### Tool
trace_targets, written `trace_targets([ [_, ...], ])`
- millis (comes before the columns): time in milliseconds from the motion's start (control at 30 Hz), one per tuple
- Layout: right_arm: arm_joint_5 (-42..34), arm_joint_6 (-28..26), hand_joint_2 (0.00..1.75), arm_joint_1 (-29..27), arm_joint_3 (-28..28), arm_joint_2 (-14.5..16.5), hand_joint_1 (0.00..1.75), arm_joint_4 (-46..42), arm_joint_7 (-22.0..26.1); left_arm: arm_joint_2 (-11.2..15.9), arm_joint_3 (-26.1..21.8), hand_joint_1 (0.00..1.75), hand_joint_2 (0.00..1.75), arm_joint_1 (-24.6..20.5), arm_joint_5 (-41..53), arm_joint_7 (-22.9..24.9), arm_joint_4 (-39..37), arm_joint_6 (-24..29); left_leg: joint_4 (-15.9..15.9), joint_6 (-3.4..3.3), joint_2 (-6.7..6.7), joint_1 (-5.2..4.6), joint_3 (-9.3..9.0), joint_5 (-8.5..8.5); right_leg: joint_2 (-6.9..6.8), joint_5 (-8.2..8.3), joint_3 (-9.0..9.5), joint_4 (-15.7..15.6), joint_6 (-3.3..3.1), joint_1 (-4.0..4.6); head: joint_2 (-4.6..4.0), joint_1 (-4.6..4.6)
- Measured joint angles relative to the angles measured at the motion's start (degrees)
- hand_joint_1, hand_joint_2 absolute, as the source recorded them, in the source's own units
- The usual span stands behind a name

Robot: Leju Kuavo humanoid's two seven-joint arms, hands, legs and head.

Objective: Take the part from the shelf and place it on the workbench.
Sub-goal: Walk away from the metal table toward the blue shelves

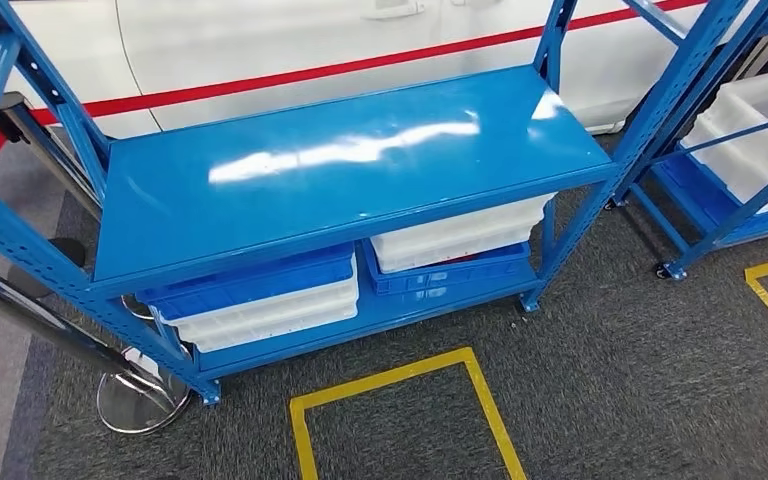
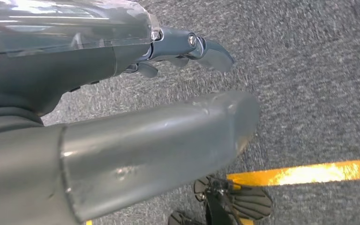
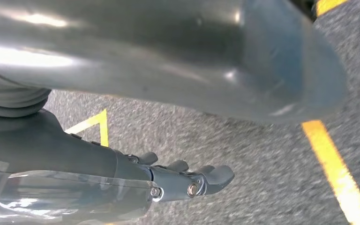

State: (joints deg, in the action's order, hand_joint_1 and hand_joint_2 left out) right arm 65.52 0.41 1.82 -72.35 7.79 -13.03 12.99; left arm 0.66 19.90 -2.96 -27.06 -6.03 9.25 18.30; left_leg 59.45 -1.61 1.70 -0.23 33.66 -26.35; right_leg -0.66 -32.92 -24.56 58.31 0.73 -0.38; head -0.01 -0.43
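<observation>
A blue metal shelf [image 1: 340, 165] stands in front of me in the head view; its glossy upper board reflects the lights. On its lower level, blue and white crates [image 1: 260, 300] are stacked at the left and a white crate [image 1: 460, 235] sits on a blue one at the right. What the crates hold is hidden. My left hand [image 2: 136, 131] hangs over grey carpet, thumb and fingers [image 2: 201, 47] apart, holding nothing. My right hand [image 3: 122, 164] hangs the same way, its fingers [image 3: 201, 180] extended and nothing in them.
A second blue shelf [image 1: 730, 150] with a white bin [image 1: 760, 130] stands at the right. Yellow tape [image 1: 400, 385] marks a square on the carpet before the shelf. A chrome stand base [image 1: 140, 400] sits by the shelf's left leg. A white car stands behind, a red barrier belt in front of it.
</observation>
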Motion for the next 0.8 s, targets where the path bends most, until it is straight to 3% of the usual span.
trace_targets([
  [67,-0.02,0.21,0.00,0.26,0.04,-0.01,0.00,0.00,0.02,0.02,0.05,0.00,0.00,0.09,-0.01,-0.24,0.02,-0.16,-0.83,-0.63,-0.30,0.28,-1.35,-0.45,0.14,-0.22,-2.39,4.42,0.43,-0.07,-0.01,0.24],
  [167,-0.02,0.40,0.00,0.27,0.05,-0.02,0.00,0.00,-0.01,0.05,0.08,0.00,0.00,0.27,-0.02,-0.90,0.02,-0.50,-1.35,-1.02,-0.68,0.34,-3.03,-1.66,0.37,-3.70,-10.20,14.30,0.94,-0.27,0.01,0.52],
  [200,-0.02,0.42,0.00,0.21,0.05,-0.03,0.00,0.00,-0.02,0.07,0.08,0.00,0.00,0.33,-0.02,-0.99,0.02,-0.60,-1.37,-0.95,-0.88,0.34,-3.68,-2.20,0.39,-4.37,-12.24,15.81,0.98,-0.31,0.01,0.56],
  [233,-0.02,0.44,0.00,0.13,0.05,-0.04,0.00,0.00,-0.03,0.07,0.09,0.00,0.00,0.43,-0.03,-1.05,0.02,-0.67,-1.38,-0.84,-1.05,0.35,-4.47,-2.80,0.39,-3.92,-13.44,15.59,0.93,-0.33,0.01,0.61],
  [267,-0.02,0.46,0.00,0.05,0.05,-0.05,0.00,0.00,-0.03,0.07,0.09,0.00,0.00,0.52,-0.03,-1.10,0.02,-0.72,-1.39,-0.70,-1.15,0.36,-5.38,-3.44,0.39,-2.12,-13.76,13.62,0.77,-0.32,0.00,0.66],
  [333,-0.02,0.49,0.00,-0.19,0.05,-0.11,0.00,0.00,-0.03,0.05,0.10,0.00,0.00,0.61,-0.03,-1.19,0.02,-0.78,-1.36,-0.32,-1.18,0.34,-7.12,-4.86,0.30,4.11,-13.14,6.98,0.13,-0.08,0.00,0.76],
  [400,-0.02,0.51,0.00,-0.23,0.05,-0.17,0.00,0.00,-0.04,0.07,0.10,0.00,0.00,0.51,-0.03,-1.26,0.01,-0.79,-1.61,0.34,-1.16,0.20,-8.16,-6.12,0.19,7.61,-12.55,2.76,-0.60,0.34,-0.01,0.89],
  [533,-0.02,0.52,0.00,-0.17,0.08,-0.15,0.00,0.01,-0.05,0.15,0.12,0.00,0.00,0.38,0.02,-1.34,0.02,-0.79,-0.29,1.58,-1.19,0.24,-9.55,-6.32,0.61,7.04,-10.35,0.95,-1.98,0.22,0.00,0.72],
  [600,0.21,0.40,0.00,-0.15,0.14,-0.13,0.00,0.01,-0.16,0.15,0.13,0.00,0.00,0.37,0.10,-1.66,0.02,-0.75,5.04,1.97,-1.28,0.42,-6.90,-7.46,0.52,6.55,-8.74,0.33,-2.59,0.09,0.00,0.52],
  [667,0.90,0.15,0.00,-0.04,0.40,-0.13,0.00,0.00,-0.31,0.14,0.15,0.00,0.00,0.39,0.21,-1.97,0.02,-0.65,11.72,2.40,-1.32,0.48,-2.25,-10.64,0.36,5.78,-7.62,0.17,-2.87,0.08,0.01,0.38],
  [733,1.55,0.03,0.00,0.01,0.73,-0.14,0.00,0.00,-0.39,0.12,0.19,0.00,0.00,0.47,0.46,-1.87,0.02,-0.50,13.97,2.70,-1.29,0.55,1.07,-12.98,0.23,4.70,-6.36,0.14,-2.85,0.08,0.01,0.32],
  [767,1.72,0.08,0.00,-0.01,0.83,-0.13,0.00,0.00,-0.45,0.10,0.20,0.00,0.00,0.53,0.60,-1.69,0.02,-0.43,12.72,2.72,-1.23,0.58,1.70,-12.18,0.05,4.09,-5.58,0.14,-2.79,0.08,0.01,0.28],
  [800,1.82,0.13,0.00,-0.05,0.88,-0.13,0.00,0.00,-0.53,0.10,0.21,0.00,0.00,0.58,0.72,-1.52,0.02,-0.39,9.99,2.60,-1.03,0.60,1.73,-9.64,-0.25,3.43,-4.69,0.14,-2.68,0.09,0.01,0.28],
])
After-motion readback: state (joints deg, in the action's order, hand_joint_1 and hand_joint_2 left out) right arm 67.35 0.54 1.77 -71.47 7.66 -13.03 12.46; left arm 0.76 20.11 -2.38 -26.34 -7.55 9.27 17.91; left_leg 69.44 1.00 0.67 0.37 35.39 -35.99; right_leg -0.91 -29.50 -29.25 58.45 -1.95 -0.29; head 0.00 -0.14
